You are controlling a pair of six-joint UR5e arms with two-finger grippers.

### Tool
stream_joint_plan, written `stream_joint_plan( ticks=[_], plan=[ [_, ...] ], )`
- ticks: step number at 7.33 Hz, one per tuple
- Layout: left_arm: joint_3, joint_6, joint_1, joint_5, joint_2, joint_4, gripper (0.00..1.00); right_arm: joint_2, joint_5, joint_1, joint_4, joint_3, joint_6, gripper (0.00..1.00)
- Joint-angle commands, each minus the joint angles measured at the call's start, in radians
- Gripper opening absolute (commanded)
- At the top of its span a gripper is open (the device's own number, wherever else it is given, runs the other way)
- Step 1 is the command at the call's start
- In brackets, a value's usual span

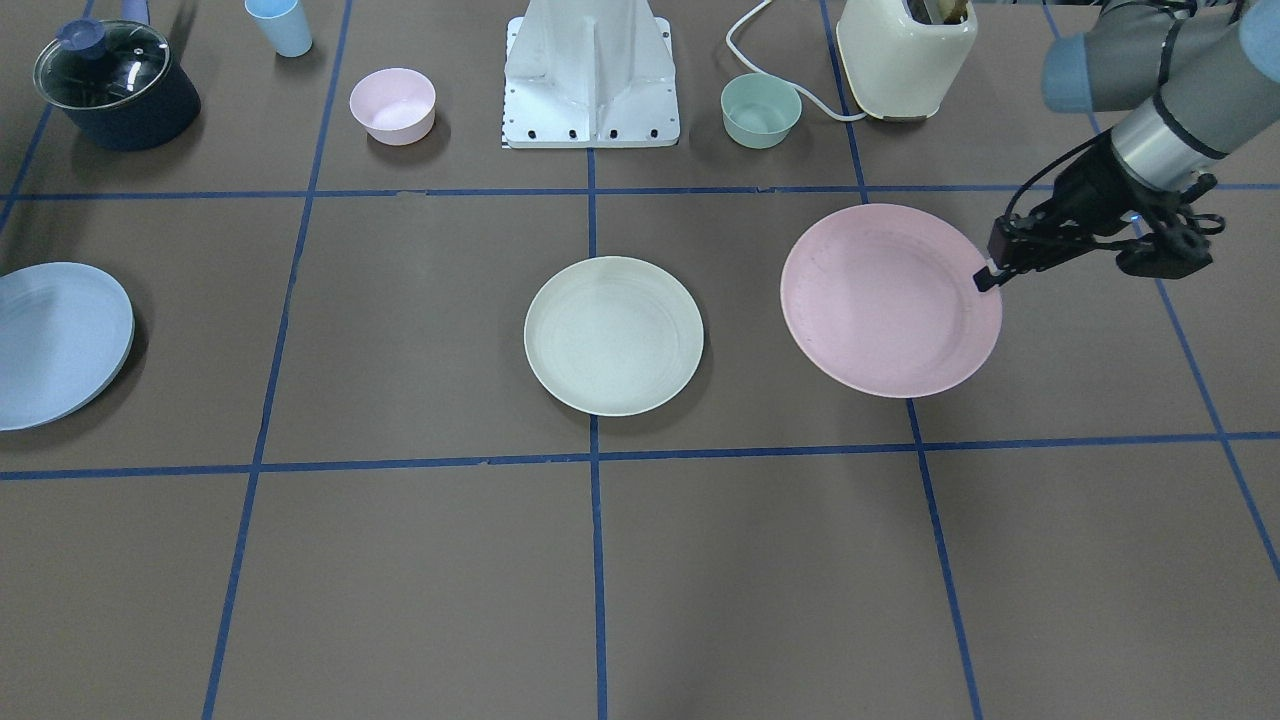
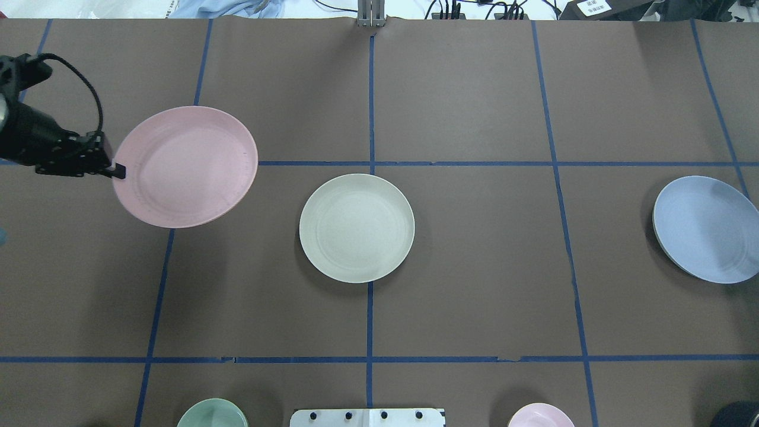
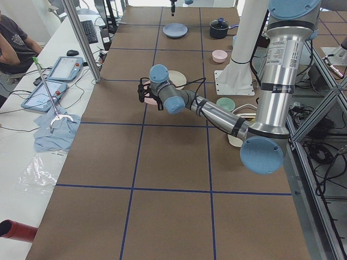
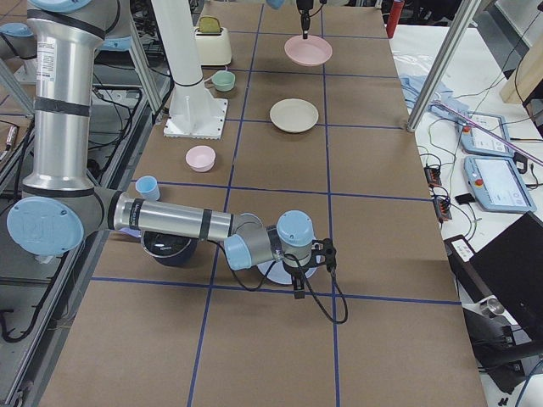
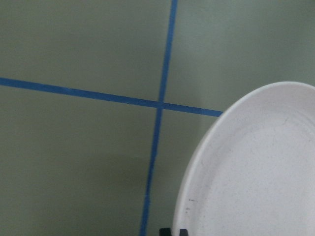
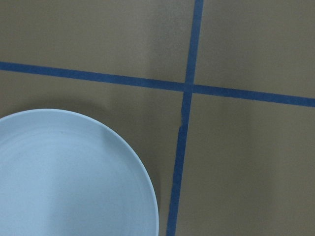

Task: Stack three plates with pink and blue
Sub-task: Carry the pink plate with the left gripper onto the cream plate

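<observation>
The pink plate point(image 1: 885, 300) is held by its rim in my left gripper point(image 1: 990, 272), which is shut on the edge nearest the table's left end. It looks lifted off the table in the overhead view point(image 2: 187, 166). The left wrist view shows its rim point(image 5: 256, 167). The cream-green plate point(image 1: 613, 335) lies flat at the table's centre. The blue plate point(image 1: 55, 345) lies at the far right end, also seen in the right wrist view point(image 6: 69, 177). My right gripper point(image 4: 297, 275) hovers at the blue plate's edge; I cannot tell whether it is open or shut.
Along the robot's side stand a dark pot with a glass lid point(image 1: 115, 85), a small blue cup point(image 1: 280, 25), a small pink bowl point(image 1: 392, 105), the robot base point(image 1: 590, 80), a mint-green bowl point(image 1: 760, 110) and a cream toaster point(image 1: 905, 55).
</observation>
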Motion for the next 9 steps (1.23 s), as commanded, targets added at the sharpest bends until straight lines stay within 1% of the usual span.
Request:
stream_joint_plan(
  ticks=[1, 2, 4, 5, 6, 7, 8, 9],
  plan=[
    [0.001, -0.148, 0.092, 0.010, -0.085, 0.002, 0.00, -0.004, 0.005, -0.053, 0.100, -0.083, 0.006, 1.00],
    [0.001, -0.164, 0.111, 0.035, -0.100, 0.002, 0.00, -0.004, 0.011, -0.070, 0.100, -0.093, 0.004, 1.00],
    [0.001, -0.167, 0.129, 0.037, -0.104, 0.002, 0.00, -0.004, 0.013, -0.107, 0.099, -0.103, 0.009, 1.00],
    [0.002, -0.169, 0.145, 0.040, -0.114, 0.002, 0.00, -0.004, 0.022, -0.122, 0.100, -0.116, 0.009, 0.98],
    [0.001, -0.173, 0.145, 0.046, -0.117, 0.002, 0.00, -0.004, 0.034, -0.130, 0.099, -0.117, 0.010, 0.86],
    [0.002, -0.173, 0.146, 0.047, -0.117, 0.002, 0.00, -0.003, 0.036, -0.130, 0.097, -0.117, 0.012, 0.39],
    [0.002, -0.173, 0.152, 0.060, -0.117, 0.002, 0.00, -0.003, 0.036, -0.131, 0.096, -0.120, 0.009, 0.00],
    [0.004, -0.173, 0.155, 0.061, -0.117, 0.002, 0.00, -0.001, 0.037, -0.131, 0.100, -0.120, 0.007, 0.00]
  ],
)
